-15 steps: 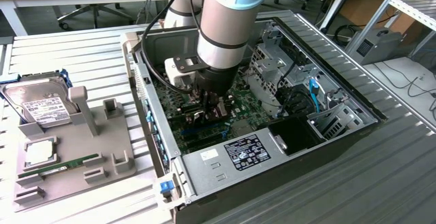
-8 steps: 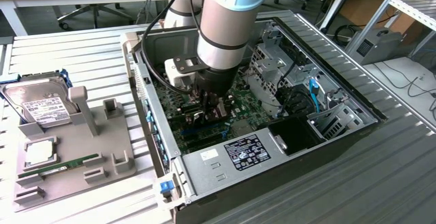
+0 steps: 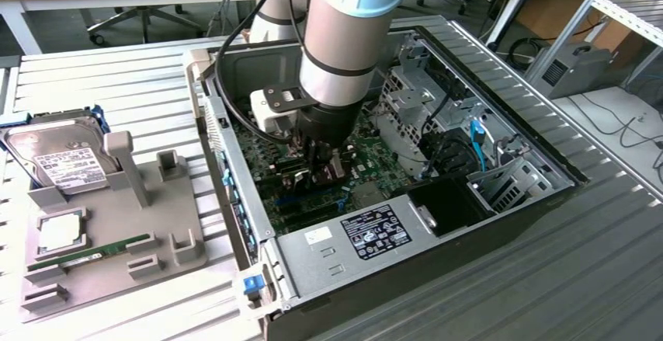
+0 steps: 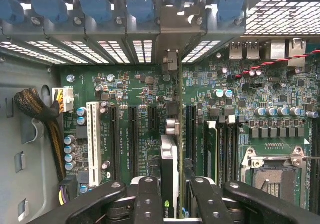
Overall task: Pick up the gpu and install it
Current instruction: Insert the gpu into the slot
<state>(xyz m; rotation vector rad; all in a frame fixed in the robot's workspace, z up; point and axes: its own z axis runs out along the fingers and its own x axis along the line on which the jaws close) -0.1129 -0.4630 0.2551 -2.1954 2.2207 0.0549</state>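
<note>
My pincer (image 4: 170,196) was clenched on the graphics card (image 4: 169,156), one finger against each flat face, the card standing on edge between them. I had it down inside the open computer case (image 3: 310,267), just over the green main board (image 4: 125,83), in line with the long black slots (image 4: 133,134), a white slot (image 4: 93,134) farther along the row. Its metal end pointed at the vented back wall (image 4: 75,51). The picking up was done. I judged the seating unfinished, though I could not tell whether the card's edge touched a slot. On the exterior view's left, well apart, the grey tray (image 3: 171,217) held a hard drive (image 3: 64,162) and a memory stick (image 3: 88,254).
</note>
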